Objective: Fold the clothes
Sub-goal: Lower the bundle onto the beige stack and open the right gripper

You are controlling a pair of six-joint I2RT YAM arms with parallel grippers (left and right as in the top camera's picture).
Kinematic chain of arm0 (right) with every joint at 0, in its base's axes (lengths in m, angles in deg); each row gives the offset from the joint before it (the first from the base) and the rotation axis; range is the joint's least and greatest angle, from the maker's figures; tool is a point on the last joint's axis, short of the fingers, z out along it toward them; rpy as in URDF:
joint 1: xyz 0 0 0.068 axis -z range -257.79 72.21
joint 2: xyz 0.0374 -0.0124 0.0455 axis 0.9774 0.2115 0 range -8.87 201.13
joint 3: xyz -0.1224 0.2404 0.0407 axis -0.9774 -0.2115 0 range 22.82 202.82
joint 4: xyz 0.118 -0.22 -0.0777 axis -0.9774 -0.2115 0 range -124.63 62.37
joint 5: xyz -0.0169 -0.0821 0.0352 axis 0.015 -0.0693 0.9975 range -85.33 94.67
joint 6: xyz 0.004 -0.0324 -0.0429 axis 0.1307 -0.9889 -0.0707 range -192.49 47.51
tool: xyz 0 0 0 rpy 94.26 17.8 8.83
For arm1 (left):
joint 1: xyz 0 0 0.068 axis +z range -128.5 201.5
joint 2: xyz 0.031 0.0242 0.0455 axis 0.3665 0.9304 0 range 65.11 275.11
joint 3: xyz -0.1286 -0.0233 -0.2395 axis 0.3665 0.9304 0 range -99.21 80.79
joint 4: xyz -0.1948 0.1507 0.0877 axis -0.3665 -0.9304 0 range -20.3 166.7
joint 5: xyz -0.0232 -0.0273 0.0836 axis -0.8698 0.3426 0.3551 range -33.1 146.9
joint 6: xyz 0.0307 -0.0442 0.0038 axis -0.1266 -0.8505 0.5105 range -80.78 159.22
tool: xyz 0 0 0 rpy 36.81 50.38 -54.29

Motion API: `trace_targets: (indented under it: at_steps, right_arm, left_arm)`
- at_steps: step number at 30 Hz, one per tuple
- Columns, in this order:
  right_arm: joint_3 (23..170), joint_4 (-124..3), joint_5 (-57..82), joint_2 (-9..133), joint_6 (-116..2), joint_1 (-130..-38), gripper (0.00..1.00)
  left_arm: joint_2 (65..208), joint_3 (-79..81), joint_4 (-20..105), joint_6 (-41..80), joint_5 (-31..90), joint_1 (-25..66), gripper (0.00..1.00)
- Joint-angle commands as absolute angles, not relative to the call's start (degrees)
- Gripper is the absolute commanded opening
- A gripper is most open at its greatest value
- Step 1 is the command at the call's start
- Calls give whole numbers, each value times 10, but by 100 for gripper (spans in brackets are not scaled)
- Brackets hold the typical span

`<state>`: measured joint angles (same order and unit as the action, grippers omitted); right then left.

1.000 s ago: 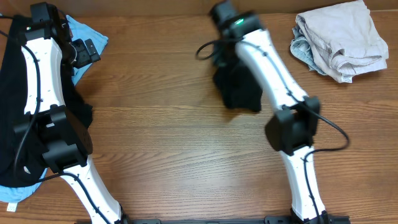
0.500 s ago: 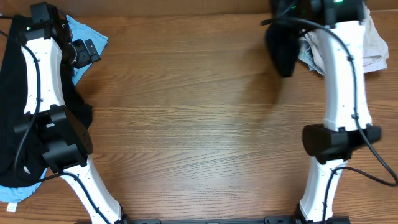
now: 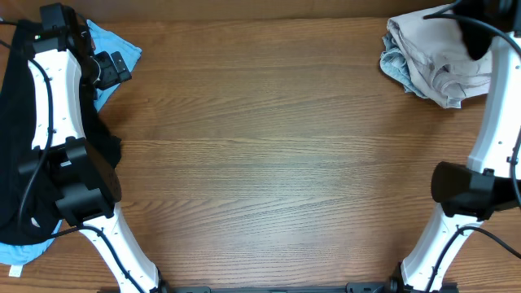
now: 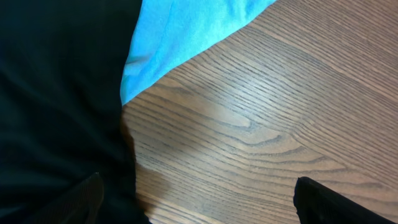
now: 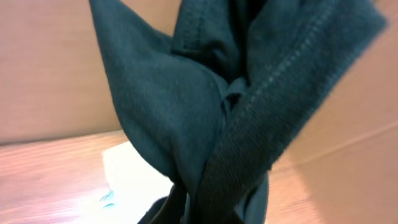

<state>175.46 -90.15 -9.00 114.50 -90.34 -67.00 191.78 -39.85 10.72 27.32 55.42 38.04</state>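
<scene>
Overhead, the right gripper (image 3: 472,15), clamped shut on a bunched black T-shirt (image 5: 205,124), is swinging it from the middle of the table (image 3: 260,163) over to the beige pile (image 3: 440,57) (seemingly done with it), while the left gripper (image 3: 116,65) is hovering wide open, empty, above the unfolded heap (image 3: 12,122).

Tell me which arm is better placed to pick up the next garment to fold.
Probably left. The left gripper, open, hangs by the black clothes and the light-blue garment; the right arm, far away, carries a black garment.
</scene>
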Motion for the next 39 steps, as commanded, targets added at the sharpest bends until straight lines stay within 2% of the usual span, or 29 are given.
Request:
trace_targets:
  at_steps: [1,9,16,27,39]
  right_arm:
    - [1737,-862,-61,1144,-1090,-640,4]
    - [1684,-718,-25,1193,-1172,-576,4]
    - [1684,-657,1,1233,-1170,-548,4]
    - [1684,-572,1,1256,-1053,-530,4]
    - [1684,-629,-31,1305,-946,-541,4]
  left_arm:
    - [1914,-403,107,249,558,380,100]
    - [1914,-403,105,218,548,379,100]
    - [1914,-403,117,212,543,373,100]
    - [1914,-403,132,207,543,368,100]
    - [1914,-403,131,207,543,368,100]
